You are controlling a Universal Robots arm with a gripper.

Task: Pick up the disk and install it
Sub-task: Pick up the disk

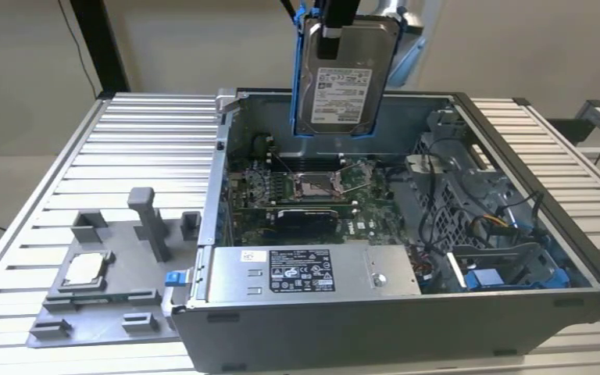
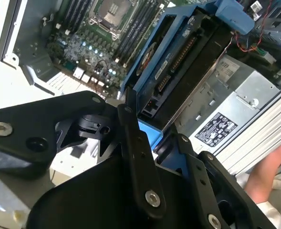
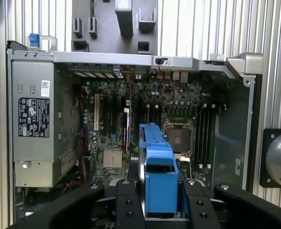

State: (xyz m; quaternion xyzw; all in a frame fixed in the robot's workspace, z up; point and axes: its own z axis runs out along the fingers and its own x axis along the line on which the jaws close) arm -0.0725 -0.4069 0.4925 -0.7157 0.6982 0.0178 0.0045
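Gripper [image 3: 159,204] is clamping the hard drive [image 1: 344,86] by its blue-framed edges and is holding it upright above the open computer case [image 1: 383,328]. The lower edge is hanging over the motherboard [image 1: 311,187], apart from the side walls.

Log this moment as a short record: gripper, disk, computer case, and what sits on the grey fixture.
gripper: gripper shut on the disk, fingers on either side of its blue frame
disk: disk hangs upright above the open case, over the motherboard; not yet seated
computer case: computer case lies open-side up on the slatted table
power supply: power supply sits inside the case, labelled face up
fixture: grey fixture on the table at the exterior view's left of the case, holding a square silver chip
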